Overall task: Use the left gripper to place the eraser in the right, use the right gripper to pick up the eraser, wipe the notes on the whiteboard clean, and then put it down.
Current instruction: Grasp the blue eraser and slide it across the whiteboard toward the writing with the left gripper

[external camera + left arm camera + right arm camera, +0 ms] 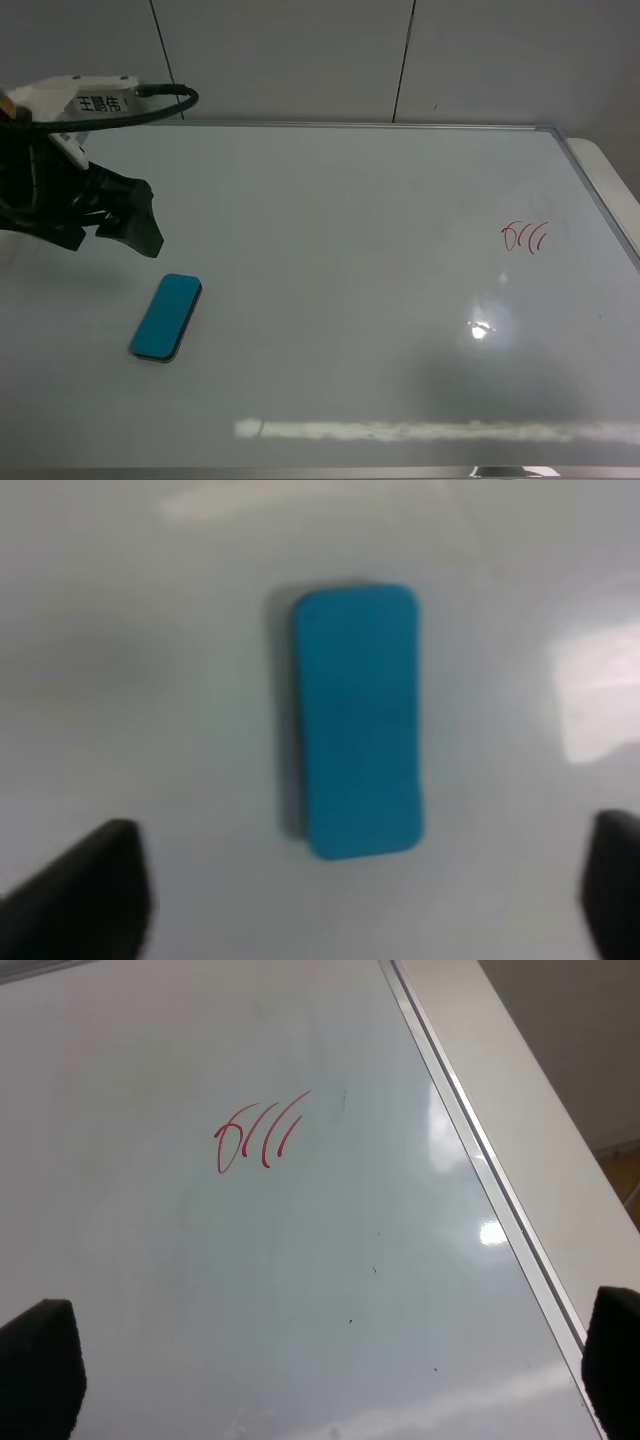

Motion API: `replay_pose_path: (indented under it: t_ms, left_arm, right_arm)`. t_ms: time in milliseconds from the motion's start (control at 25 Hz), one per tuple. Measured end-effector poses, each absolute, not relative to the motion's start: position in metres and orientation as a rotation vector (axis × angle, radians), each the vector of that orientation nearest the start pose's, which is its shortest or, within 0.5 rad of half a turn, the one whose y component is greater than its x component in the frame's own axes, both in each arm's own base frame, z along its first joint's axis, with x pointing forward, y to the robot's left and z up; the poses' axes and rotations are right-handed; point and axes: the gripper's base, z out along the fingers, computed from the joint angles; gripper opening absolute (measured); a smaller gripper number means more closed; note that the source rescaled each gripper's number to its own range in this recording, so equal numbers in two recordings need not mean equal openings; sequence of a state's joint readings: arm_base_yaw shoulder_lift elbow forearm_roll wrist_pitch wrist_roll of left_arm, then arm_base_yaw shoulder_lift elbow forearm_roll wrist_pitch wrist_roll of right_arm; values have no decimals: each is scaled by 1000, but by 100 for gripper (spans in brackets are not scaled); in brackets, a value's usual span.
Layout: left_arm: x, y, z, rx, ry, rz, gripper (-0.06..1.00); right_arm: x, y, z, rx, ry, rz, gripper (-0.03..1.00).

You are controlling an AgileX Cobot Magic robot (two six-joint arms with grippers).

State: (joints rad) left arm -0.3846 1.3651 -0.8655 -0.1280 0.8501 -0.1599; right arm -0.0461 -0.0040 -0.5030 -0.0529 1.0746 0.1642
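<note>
Left gripper: we find it at the left edge of the high view, over the board. Its own wrist camera shows two dark fingertips set wide apart, gripping nothing, with the eraser lying on the board beyond them.
Eraser: a teal block lying flat on the board in the lower left of the high view, just below and right of the left gripper, with its long side slanting up to the right. We see it whole but blurred in the left wrist view. The right wrist view does not show it.
Right gripper: we cannot find it in the high view. Only its own wrist camera catches it, as two black fingertips well apart and empty.
Notes: red strokes on the right side of the high view, well apart from the eraser. We read them more sharply in the right wrist view.
Whiteboard: it fills most of the high view, with a silver frame along the top and right.
</note>
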Motion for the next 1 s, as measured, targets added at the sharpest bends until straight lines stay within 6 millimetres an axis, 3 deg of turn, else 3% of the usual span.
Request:
replay_pose_path:
  t_ms: [80, 120, 160, 240, 560, 760, 1000]
  left_arm:
    - [229, -106, 229, 173, 2909, -309, 36]
    - [231, -108, 223, 167, 2934, -314, 23]
    - [232, -109, 219, 178, 2951, -314, 13]
    - [236, -111, 209, 188, 2988, -301, 4]
    - [247, -115, 184, 157, 2968, -301, 1]
    - [239, -111, 159, 111, 2977, -294, 1]
    - [235, -110, 144, 72, 2991, -295, 1]
  right_arm:
    - [-7, -4, 277, 218, 2038, 10, 100]
    - [-7, -4, 277, 218, 2038, 10, 100]
    - [-7, -4, 277, 218, 2038, 10, 100]
    - [-7, -4, 277, 218, 2038, 10, 100]
    - [-7, -4, 277, 218, 2038, 10, 100]
    - [-7, -4, 277, 218, 2038, 10, 100]
    - [-7, -4, 277, 218, 2038, 10, 100]
